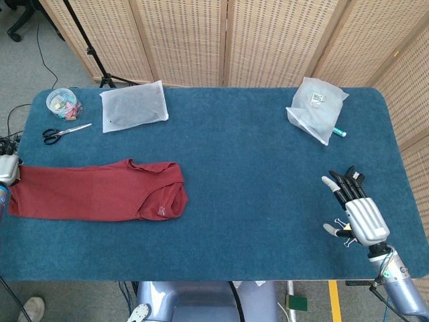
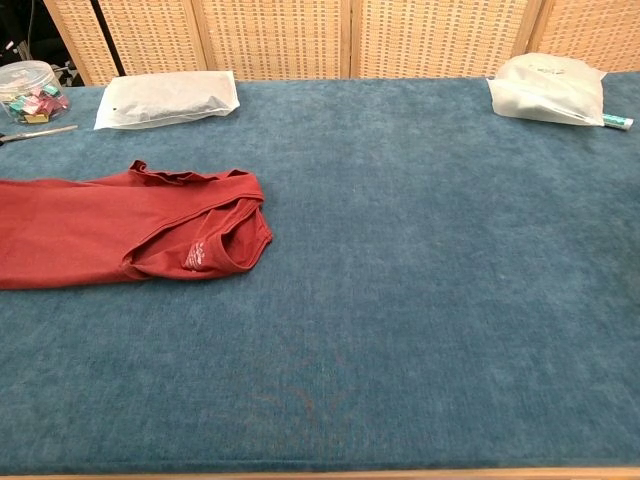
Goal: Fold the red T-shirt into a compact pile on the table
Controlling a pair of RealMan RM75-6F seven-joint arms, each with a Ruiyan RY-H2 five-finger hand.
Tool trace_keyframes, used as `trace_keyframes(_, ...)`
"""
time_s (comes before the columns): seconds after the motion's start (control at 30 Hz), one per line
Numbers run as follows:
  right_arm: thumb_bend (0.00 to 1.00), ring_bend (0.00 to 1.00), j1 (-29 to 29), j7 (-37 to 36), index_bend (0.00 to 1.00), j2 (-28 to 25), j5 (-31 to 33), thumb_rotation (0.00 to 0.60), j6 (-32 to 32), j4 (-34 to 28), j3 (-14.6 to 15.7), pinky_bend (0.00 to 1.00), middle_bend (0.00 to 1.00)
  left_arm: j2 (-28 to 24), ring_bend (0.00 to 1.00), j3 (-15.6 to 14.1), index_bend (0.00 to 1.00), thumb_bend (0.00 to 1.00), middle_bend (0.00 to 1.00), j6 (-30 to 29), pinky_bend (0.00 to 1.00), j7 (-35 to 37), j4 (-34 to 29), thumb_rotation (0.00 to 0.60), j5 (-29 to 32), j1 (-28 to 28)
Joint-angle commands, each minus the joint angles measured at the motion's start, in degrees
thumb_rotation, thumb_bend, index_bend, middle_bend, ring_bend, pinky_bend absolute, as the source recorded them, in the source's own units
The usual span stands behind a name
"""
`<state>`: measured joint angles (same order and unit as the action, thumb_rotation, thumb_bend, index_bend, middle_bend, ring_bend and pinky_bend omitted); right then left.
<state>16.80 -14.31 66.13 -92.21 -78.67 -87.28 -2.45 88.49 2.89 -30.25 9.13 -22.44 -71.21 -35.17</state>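
Note:
The red T-shirt (image 1: 94, 191) lies as a long folded strip at the left side of the blue table (image 1: 255, 168), collar and sleeve bunched at its right end. In the chest view the red T-shirt (image 2: 90, 230) runs off the left edge. My left hand (image 1: 5, 169) shows only as a sliver at the frame's left edge, holding the shirt's left end; its fingers are cut off. My right hand (image 1: 352, 208) hovers near the table's front right corner, far from the shirt, fingers apart and empty. The chest view shows neither hand.
A clear plastic bag (image 1: 134, 106) lies at the back left, with scissors (image 1: 64, 132) and a tub of small items (image 1: 62, 102) beside it. A white bag (image 1: 315, 107) with a teal pen (image 1: 340, 132) sits at the back right.

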Motion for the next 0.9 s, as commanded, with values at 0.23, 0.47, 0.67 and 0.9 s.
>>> trace_keyframes(0.23,0.0,0.0,-0.4,-1.4,0.0,-0.8,-0.8,0.6,-1.2,-0.5,0.1,0.0,0.0,-9.0,0.0,0.8,0.85,0.64,0.0,-5.3,0.0,-5.0,-19.2,0.6,-2.6,-2.6)
trace_keyframes(0.47,0.0,0.0,-0.6,-2.6,0.0,-1.5,-1.6,0.6,-2.0,-0.7,0.3,0.0,0.0,-19.5,0.0,5.9,0.85,0.64,0.0,-9.4,0.0,-22.5,-46.3,0.6,8.0,-4.6)
trace_keyframes(0.67,0.0,0.0,-0.6,-3.4,0.0,-1.7,-1.8,0.6,-2.1,-0.8,0.4,0.0,0.0,-21.2,0.0,7.5,0.85,0.64,0.0,-15.4,0.0,-37.0,-60.2,0.6,18.6,-7.7)
trace_keyframes(0.9,0.0,0.0,-0.7,-4.2,0.0,-2.1,-2.1,0.6,-2.5,-0.8,0.4,0.0,0.0,-17.9,0.0,7.4,0.85,0.64,0.0,-20.2,0.0,-48.4,-65.3,0.6,26.9,-12.5)
